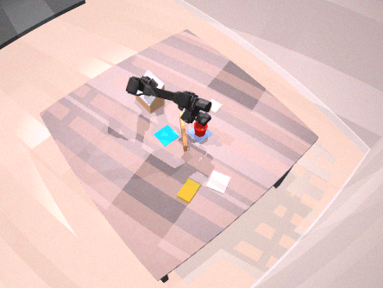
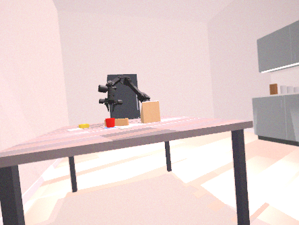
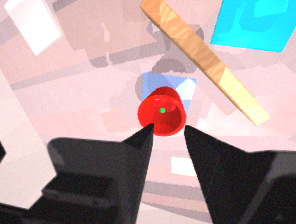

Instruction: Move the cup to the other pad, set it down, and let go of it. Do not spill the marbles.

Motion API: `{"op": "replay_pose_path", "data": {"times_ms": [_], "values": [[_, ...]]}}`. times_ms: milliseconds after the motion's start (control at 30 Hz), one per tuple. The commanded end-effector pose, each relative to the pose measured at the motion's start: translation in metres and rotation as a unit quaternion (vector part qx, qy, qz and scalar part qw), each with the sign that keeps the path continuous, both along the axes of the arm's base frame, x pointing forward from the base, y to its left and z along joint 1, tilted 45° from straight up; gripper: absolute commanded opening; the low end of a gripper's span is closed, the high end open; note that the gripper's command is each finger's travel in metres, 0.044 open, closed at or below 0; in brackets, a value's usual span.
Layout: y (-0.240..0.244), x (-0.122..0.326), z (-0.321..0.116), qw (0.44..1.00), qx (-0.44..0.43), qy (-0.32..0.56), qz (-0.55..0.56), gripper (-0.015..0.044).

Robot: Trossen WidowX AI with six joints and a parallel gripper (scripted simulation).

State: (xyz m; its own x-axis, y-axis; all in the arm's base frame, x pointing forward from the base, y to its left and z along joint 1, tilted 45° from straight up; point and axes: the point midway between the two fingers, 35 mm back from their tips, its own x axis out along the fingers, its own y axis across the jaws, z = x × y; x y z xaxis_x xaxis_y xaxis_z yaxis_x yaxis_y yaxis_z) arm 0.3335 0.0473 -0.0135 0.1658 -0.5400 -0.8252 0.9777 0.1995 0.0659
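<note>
Nearest the lower edge of the striped wood-patterned table [image 1: 108, 181], as the top view showed it, lay a flat yellow rectangular block [image 1: 189, 190] with a flat white square tile [image 1: 218, 181] just beside it, both well apart from the other items. Farther in, toward the middle of the worktop, stood a small red open-topped cup [image 1: 200, 127], upright on a pale blue square pad [image 3: 150, 85]; in the wrist view a green marble [image 3: 162, 110] and a reddish one beside it lay inside the cup. A long, thin tan wooden slat [image 1: 184, 134] lay between the pale blue pad and a bright cyan square pad [image 1: 166, 135], touching neither pad as far as could be seen. The black parallel-jaw gripper [image 3: 167, 134] hung directly above the cup, pointing down, its two dark fingers partly closed with the gap roughly the width of the cup and nothing between them; in the exterior view the fingertips stood apart from the cup's rim, above it. A second small white tile [image 1: 215, 105] lay beyond the cup toward the far edge. Farthest back, a tan cardboard box with a white top [image 1: 149, 100] stood beside the arm's base [image 1: 139, 84] near the far edge of the worktop.
</note>
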Motion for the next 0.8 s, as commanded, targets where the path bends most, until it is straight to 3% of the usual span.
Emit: {"op": "replay_pose_path", "data": {"times_ms": [0, 767], "values": [[0.003, -0.018, -0.037, 0.992, -0.093, 0.008, -0.082, 0.0148], [-0.009, -0.014, -0.051, 0.992, -0.092, 0.008, -0.082, 0.0148]]}}
